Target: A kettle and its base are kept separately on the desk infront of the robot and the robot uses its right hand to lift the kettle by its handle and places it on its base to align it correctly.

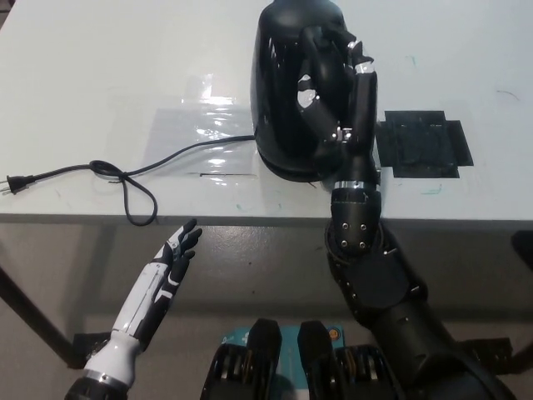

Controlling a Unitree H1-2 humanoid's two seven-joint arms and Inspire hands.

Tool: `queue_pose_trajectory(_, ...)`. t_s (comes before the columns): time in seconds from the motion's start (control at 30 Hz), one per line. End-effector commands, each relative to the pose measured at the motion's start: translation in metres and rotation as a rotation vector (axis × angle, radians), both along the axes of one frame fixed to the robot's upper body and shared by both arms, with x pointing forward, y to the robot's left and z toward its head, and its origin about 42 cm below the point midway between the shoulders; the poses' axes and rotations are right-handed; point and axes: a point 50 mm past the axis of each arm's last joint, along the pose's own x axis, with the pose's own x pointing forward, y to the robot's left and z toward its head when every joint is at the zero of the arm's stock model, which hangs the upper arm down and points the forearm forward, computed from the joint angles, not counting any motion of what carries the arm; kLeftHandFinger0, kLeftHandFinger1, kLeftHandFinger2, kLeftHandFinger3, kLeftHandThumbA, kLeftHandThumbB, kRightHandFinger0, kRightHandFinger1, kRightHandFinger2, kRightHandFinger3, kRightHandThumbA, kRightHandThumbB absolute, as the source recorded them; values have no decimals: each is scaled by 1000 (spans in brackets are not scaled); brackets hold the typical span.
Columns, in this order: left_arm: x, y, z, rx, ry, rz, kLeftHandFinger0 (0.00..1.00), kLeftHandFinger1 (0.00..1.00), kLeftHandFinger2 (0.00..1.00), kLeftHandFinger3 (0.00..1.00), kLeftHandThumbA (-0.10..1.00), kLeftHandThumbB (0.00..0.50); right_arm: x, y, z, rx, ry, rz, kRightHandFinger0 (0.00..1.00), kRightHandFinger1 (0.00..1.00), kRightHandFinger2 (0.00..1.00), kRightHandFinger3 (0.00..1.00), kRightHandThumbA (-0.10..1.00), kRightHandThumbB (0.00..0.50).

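Observation:
A glossy black kettle (279,92) stands upright on the white desk (100,67), at the middle of the head view. My black right hand (335,100) is shut on the handle at the kettle's right side, with the forearm rising from below. The base is almost wholly hidden under the kettle. Only a dark rim (287,170) shows at the kettle's foot, where the power cord (179,154) comes out to the left. I cannot tell whether the kettle rests fully on it. My white left hand (171,262) hangs open below the desk's front edge at lower left.
The cord loops across the desk to a plug (12,185) near the left edge. A patch of clear tape (200,133) lies left of the kettle. A black tape patch (420,148) lies to its right. The desk's front edge (250,218) runs across the middle.

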Motion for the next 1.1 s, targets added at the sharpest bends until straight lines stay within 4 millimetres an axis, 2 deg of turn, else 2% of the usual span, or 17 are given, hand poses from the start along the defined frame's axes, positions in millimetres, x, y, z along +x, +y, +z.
queue_pose_trajectory(0.0, 5, 4, 11, 26, -37, -14, 1000, 1000, 1000, 1000, 1000, 210, -4, 3, -24, -48, 82, 5, 0, 255, 733, 757, -100, 131)
queue_pose_trajectory(0.23, 6, 6, 12, 20, -41, -14, 1000, 1000, 1000, 1000, 1000, 211, 0, -15, -31, -49, 108, -24, 0, 253, 716, 719, -100, 141)
queue_pose_trajectory(0.3, 6, 6, 12, 22, -41, -14, 1000, 1000, 1000, 1000, 1000, 210, 0, -19, -34, -55, 115, -33, 29, 304, 754, 766, -100, 153)
queue_pose_trajectory(0.33, 5, 6, 12, 20, -39, -13, 1000, 1000, 1000, 1000, 1000, 212, 0, -22, -37, -57, 125, -35, 123, 415, 871, 914, -81, 175)
queue_pose_trajectory(0.37, 5, 6, 12, 18, -37, -12, 1000, 1000, 1000, 1000, 1000, 213, -1, -25, -40, -60, 135, -19, 413, 696, 1000, 1000, 121, 239)
queue_pose_trajectory(0.4, 5, 6, 11, 17, -36, -11, 1000, 1000, 1000, 1000, 1000, 212, -1, -27, -41, -62, 141, -1, 601, 903, 1000, 1000, 279, 287)
queue_pose_trajectory(0.43, 6, 6, 11, 16, -36, -11, 1000, 1000, 1000, 1000, 1000, 204, -2, -28, -42, -67, 150, 41, 888, 1000, 1000, 1000, 484, 369)
queue_pose_trajectory(0.47, 6, 6, 11, 15, -36, -11, 1000, 1000, 1000, 1000, 1000, 204, -2, -29, -42, -69, 153, 60, 888, 1000, 1000, 1000, 484, 369)
queue_pose_trajectory(0.5, 6, 6, 11, 13, -35, -11, 1000, 1000, 1000, 1000, 1000, 203, -2, -30, -43, -99, 158, 105, 1000, 1000, 1000, 1000, 676, 449)
queue_pose_trajectory(0.53, 5, 6, 11, 13, -33, -10, 1000, 1000, 1000, 1000, 1000, 204, -2, -31, -44, -120, 160, 129, 1000, 1000, 1000, 1000, 756, 487)
queue_pose_trajectory(0.57, 5, 6, 11, 20, -34, -10, 1000, 1000, 1000, 1000, 1000, 206, -2, -35, -44, -155, 156, 149, 1000, 1000, 1000, 1000, 908, 499)
queue_pose_trajectory(0.63, 6, 6, 12, 23, -38, -12, 1000, 1000, 1000, 1000, 1000, 198, -2, -40, -42, -181, 146, 159, 1000, 1000, 1000, 1000, 993, 500)
queue_pose_trajectory(1.07, 7, 5, 12, 19, -38, -16, 1000, 1000, 1000, 1000, 1000, 221, -10, -49, 2, -127, 62, 210, 1000, 1000, 1000, 1000, 1000, 500)
